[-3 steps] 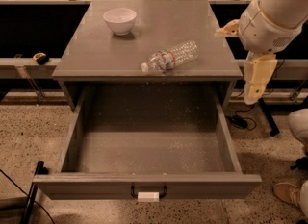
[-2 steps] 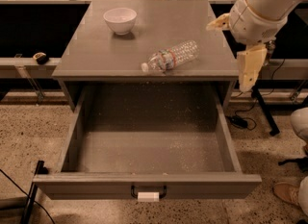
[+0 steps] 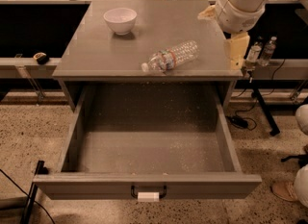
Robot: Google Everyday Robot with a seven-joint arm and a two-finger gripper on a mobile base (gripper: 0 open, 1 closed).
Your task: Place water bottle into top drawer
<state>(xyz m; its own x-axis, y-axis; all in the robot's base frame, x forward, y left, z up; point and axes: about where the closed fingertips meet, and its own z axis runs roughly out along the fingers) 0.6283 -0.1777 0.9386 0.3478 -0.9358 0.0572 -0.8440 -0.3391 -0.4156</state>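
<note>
The water bottle (image 3: 171, 56) lies on its side on the flat grey cabinet top (image 3: 96, 50), cap toward the front left, near the front edge. The top drawer (image 3: 144, 184) is pulled fully open below it and is empty, with its dark handle (image 3: 149, 190) and white tag (image 3: 148, 197) at the front. My gripper (image 3: 237, 50) hangs from the white arm (image 3: 240, 2) over the right edge of the cabinet top, to the right of the bottle and apart from it. It holds nothing that I can see.
A white bowl (image 3: 120, 20) stands at the back left of the cabinet top. Two small slim bottles (image 3: 260, 52) stand on a ledge to the right. Cables and a black stand (image 3: 262, 117) lie on the floor at the right. White rounded objects (image 3: 303, 184) sit at the right edge.
My arm and gripper have moved back and to the left, from beside the cabinet's right side to over the top's right edge. The bottle and drawer have not moved.
</note>
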